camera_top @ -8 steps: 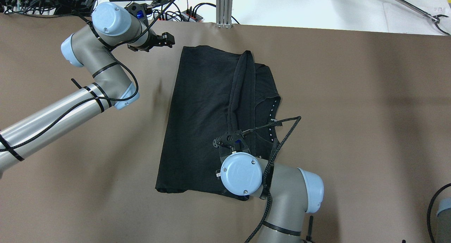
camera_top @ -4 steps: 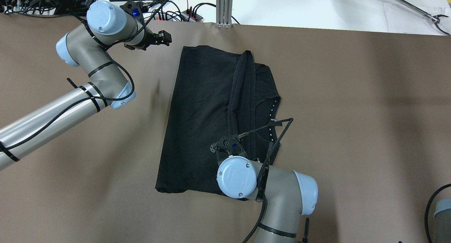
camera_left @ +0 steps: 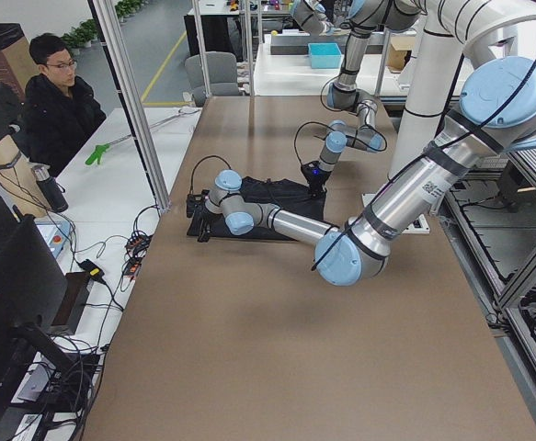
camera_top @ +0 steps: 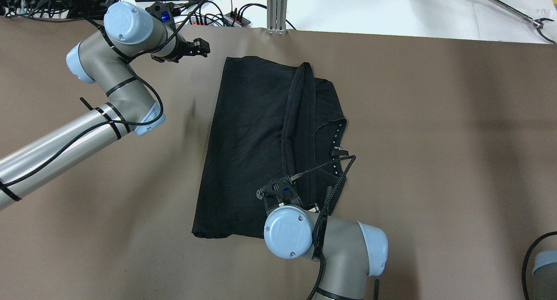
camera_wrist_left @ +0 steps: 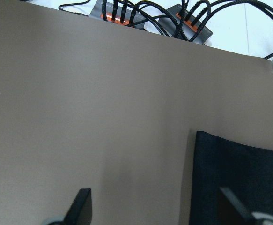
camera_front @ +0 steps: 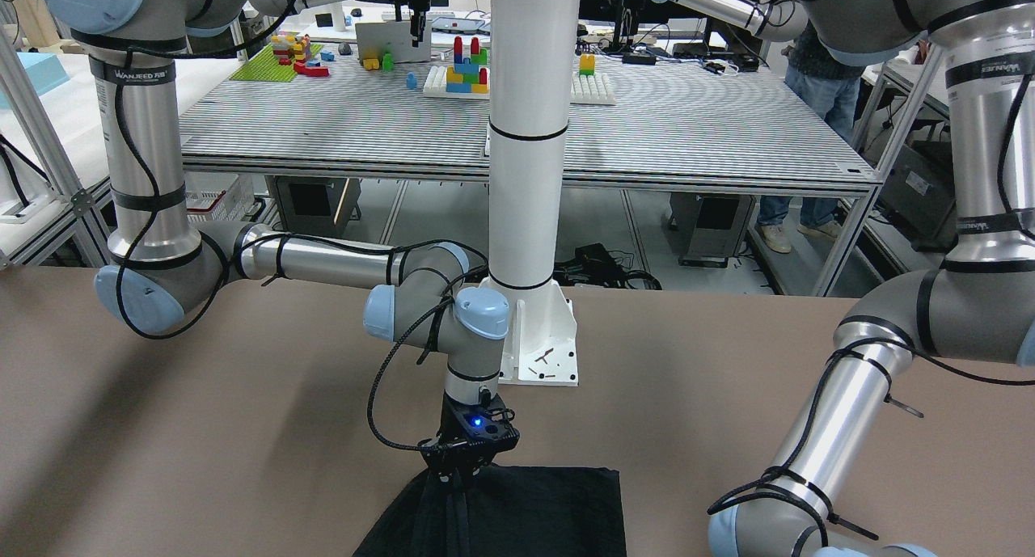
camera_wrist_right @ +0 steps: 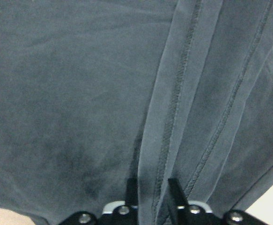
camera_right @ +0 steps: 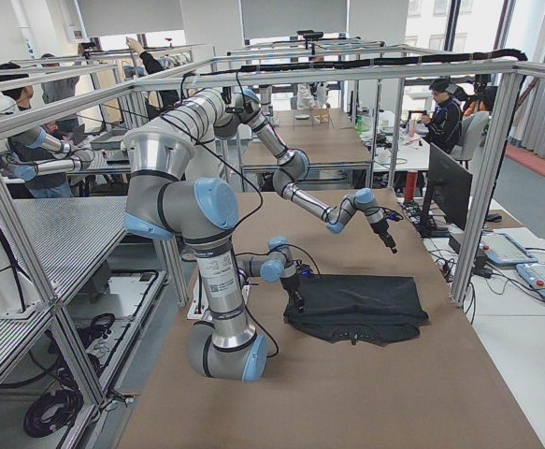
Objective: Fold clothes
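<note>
About to pinch a raised stitched hem (camera_top: 300,117) of the plain black soft fabric garment (camera_top: 248,139), the robot's right pincer (camera_wrist_right: 152,194) is closing on the cloth at the garment's near end, close to the robot's base. The wrist camera shows both fingertips closing around the narrow doubled strip, with the seam running away between them.

The garment lies lengthwise, near to far, in the middle of the brown tabletop (camera_top: 435,160). Its left part is spread flat. Its right part is gathered toward the centre, where the hem stands up as a ridge reaching the far edge. A row of small white dots (camera_top: 336,152) marks the edge on the right, just beside the right arm's looping cable.

The left pincer (camera_top: 201,48) hangs released, its fingers wide apart, over bare tabletop just off the garment's far left corner and touching nothing. From there it appears ready to take that corner, or simply to be out of the right arm's way.

The coming low grasp on the ridge looks meant to pull the strip taut and lay it down straight. The fold seems partly made, and the bunched right side is not yet flat. Loose fabric could slip or drag the layer beneath.
</note>
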Motion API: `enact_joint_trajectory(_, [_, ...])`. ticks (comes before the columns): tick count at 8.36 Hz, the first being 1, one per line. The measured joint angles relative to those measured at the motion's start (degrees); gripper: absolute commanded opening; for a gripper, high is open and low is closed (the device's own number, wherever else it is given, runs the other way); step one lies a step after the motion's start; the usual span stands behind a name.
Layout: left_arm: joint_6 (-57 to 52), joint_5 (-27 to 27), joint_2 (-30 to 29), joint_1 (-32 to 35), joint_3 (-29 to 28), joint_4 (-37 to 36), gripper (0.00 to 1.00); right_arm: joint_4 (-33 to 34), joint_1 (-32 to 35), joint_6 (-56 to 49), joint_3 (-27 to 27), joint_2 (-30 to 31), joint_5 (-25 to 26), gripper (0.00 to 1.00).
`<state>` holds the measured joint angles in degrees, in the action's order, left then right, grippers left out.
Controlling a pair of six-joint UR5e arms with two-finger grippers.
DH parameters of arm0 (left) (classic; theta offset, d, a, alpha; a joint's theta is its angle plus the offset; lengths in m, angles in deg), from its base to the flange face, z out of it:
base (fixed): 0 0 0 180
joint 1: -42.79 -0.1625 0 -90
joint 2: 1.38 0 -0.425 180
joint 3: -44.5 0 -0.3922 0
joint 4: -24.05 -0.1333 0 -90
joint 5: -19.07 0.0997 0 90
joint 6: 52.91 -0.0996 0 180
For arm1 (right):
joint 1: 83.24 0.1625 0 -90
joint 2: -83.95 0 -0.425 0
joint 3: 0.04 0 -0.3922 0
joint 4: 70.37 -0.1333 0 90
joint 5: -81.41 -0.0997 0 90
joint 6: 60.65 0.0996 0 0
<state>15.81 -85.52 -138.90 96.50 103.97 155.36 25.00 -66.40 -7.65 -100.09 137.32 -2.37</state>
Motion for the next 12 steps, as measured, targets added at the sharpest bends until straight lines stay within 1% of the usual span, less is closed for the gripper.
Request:
enact_joint_trajectory(3, [0.0,0.0,0.4,0.0,0.0,0.0,0.94,0.0,1.4,-1.1,-0.4,0.2,-1.5,0.0])
enact_joint_trajectory(4, [0.0,0.1,0.6,-0.1,0.0,0.1,0.94,0.0,3.1,-2.9,-1.6,0.7,-4.0,0.0])
enact_joint_trajectory(5, [0.1,0.2,0.7,-0.1,0.2,0.1,0.94,0.0,4.1,-3.8,-3.9,2.8,-5.9,0.0])
enact_joint_trajectory(6, [0.1,0.5,0.9,-0.1,0.5,0.2,0.94,0.0,3.7,-3.0,-7.6,6.2,-6.8,0.0])
enact_joint_trajectory(7, [0.2,0.8,1.0,-0.1,0.8,0.2,0.94,0.0,1.3,1.7,-11.1,9.9,-6.5,0.0])
enact_joint_trajectory(8, [0.4,0.8,1.0,-0.1,0.9,0.1,0.94,-0.1,-2.2,7.6,-13.0,12.3,-4.8,0.0])
enact_joint_trajectory(9, [0.5,0.9,1.0,-0.3,0.9,0.1,0.94,-0.1,-4.7,11.7,-14.0,13.7,-3.5,0.05])
enact_joint_trajectory(10, [0.6,0.9,0.9,-0.4,0.9,0.1,0.94,-0.2,-5.5,13.6,-14.6,14.2,-2.9,0.35])
enact_joint_trajectory(11, [0.6,0.9,0.9,-0.5,0.9,0.0,0.94,-0.2,-5.4,14.5,-15.5,14.5,-2.8,0.94])
enact_joint_trajectory(12, [0.6,0.9,0.9,-0.6,0.9,0.0,0.94,-0.2,-4.7,14.9,-16.1,14.6,-3.0,0.95])
